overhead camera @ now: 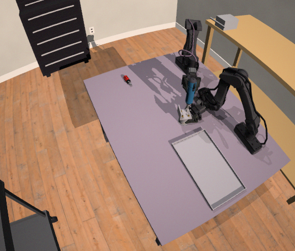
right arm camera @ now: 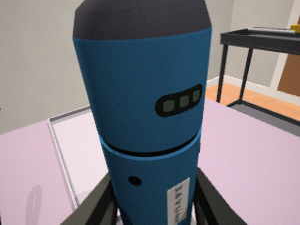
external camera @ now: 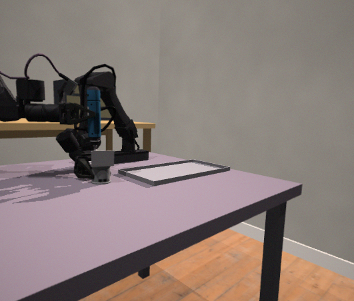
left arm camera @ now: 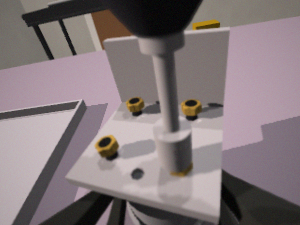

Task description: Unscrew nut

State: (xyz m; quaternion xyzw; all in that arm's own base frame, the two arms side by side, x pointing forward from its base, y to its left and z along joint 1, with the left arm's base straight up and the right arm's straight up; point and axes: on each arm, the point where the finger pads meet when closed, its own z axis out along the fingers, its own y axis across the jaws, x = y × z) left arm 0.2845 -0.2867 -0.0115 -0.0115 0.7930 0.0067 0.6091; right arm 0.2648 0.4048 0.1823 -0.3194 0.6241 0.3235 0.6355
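Observation:
The joint module [overhead camera: 183,121] [external camera: 101,176] stands upright on the table, with the white L-shaped bracket [overhead camera: 185,114] [external camera: 103,158] [left arm camera: 200,81] on top. In the left wrist view, three yellow nuts [left arm camera: 135,105] [left arm camera: 191,108] [left arm camera: 107,146] sit raised on dark studs. A fourth nut [left arm camera: 183,172] shows only its lower edge under the driver's socket. The blue nut driver [overhead camera: 191,93] [external camera: 94,124] [left arm camera: 167,94] [right arm camera: 150,99] is nearly upright, socket over that nut. My right gripper [overhead camera: 191,85] [external camera: 93,114] [right arm camera: 154,174] is shut on the driver's barrel. My left gripper [external camera: 93,173] [left arm camera: 163,170] is shut on the module's body below the bracket.
A shallow tray [overhead camera: 192,176] [external camera: 193,176] [left arm camera: 50,161] [right arm camera: 62,161] lies beside the module. A small red tool [overhead camera: 126,79] lies toward the table's far left in the top view. Both arms are close together around the module.

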